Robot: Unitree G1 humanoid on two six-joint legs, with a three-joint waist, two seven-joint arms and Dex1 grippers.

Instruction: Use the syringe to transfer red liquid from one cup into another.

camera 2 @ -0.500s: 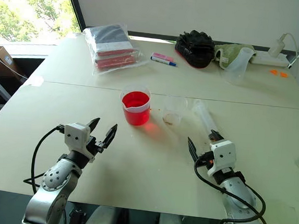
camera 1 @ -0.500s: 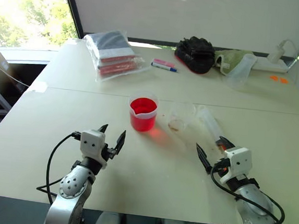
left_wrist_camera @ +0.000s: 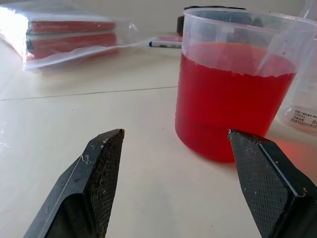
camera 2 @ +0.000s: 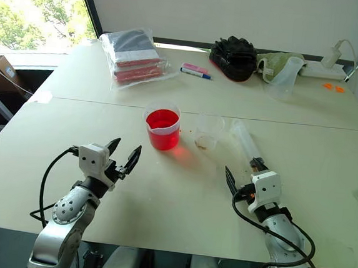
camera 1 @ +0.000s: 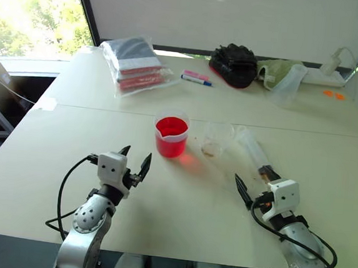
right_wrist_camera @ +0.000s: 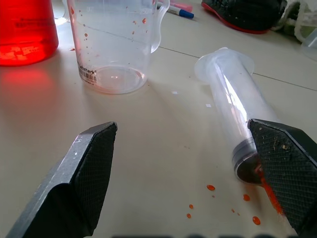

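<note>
Syringe [right_wrist_camera: 232,111] lies flat on the surface at right of frame: light, rigid, smooth, likely to roll; grip mid-barrel. Both the right gripper [camera 2: 245,177] and left gripper [camera 2: 122,155] have fingers spread wide, empty.

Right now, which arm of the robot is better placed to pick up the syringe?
The right. The syringe lies on the table just ahead of the right gripper, which is open, with its tip end near one finger. The left gripper, also open, faces the beaker of red liquid.

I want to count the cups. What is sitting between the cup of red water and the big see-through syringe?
The small, empty clear plastic cup stands between the wide red-filled beaker and the lying clear syringe, seen in the head views.
</note>
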